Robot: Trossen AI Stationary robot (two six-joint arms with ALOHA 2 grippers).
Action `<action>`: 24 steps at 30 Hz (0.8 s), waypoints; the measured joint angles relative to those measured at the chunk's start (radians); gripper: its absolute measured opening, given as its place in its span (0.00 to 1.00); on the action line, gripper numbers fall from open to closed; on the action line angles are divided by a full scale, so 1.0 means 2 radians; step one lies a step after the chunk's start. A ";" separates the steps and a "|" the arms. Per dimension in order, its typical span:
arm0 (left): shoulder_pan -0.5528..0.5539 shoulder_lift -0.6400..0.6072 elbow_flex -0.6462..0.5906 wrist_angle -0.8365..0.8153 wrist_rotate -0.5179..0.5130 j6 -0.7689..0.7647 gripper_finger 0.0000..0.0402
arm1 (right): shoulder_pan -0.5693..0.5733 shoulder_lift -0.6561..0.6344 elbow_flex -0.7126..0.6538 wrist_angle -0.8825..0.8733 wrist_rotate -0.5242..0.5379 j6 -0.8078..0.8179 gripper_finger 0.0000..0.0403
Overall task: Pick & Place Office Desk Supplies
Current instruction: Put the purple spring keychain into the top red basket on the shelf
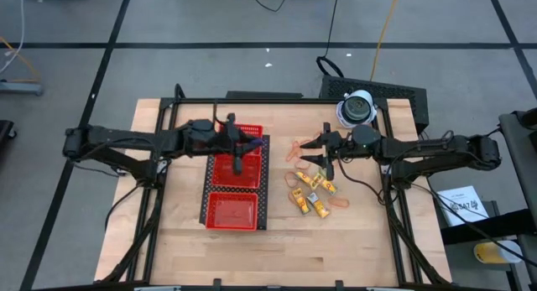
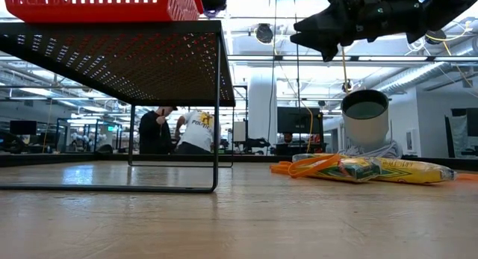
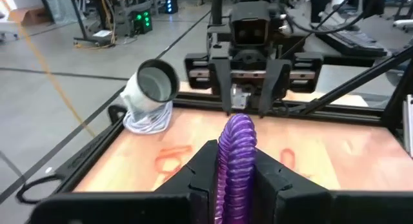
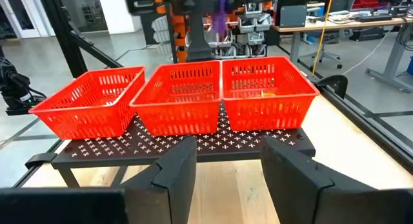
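Purple ring [image 3: 237, 161] is pinched upright in the left hand [image 1: 237, 148], high view placing it over the right edge of the back red tray [image 1: 223, 212]. Right hand [image 1: 321, 153] hangs empty, fingers apart, over the remaining supplies [image 1: 312, 194] on the table [image 1: 168, 232]. Low view: supplies lie flat. Right wrist: tray straight ahead.

Light wooden plank tabletop [image 1: 185, 232] on grey floor with dark taped lines [image 1: 109, 56]; open workshop behind, white ceiling pillar [image 2: 261, 102], dark monitors [image 2: 295, 128], two people [image 2: 183, 130] standing far back, bright overhead lighting.
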State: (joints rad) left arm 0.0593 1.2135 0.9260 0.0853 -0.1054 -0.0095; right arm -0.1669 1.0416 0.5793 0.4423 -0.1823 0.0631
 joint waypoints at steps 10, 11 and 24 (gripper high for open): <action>0.028 -0.031 -0.057 0.001 0.000 -0.035 0.15 | 0.000 0.000 0.000 -0.007 0.000 -0.002 0.39; 0.030 -0.034 -0.065 0.004 0.000 -0.039 0.15 | 0.000 0.000 0.000 -0.009 0.000 -0.002 0.39; 0.061 -0.062 -0.139 0.046 0.000 -0.080 0.15 | 0.000 0.000 0.000 -0.015 -0.001 -0.002 0.39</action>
State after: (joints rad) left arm 0.1812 1.0901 0.6485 0.1776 -0.1062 -0.1700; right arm -0.1669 1.0424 0.5793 0.4126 -0.1838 0.0589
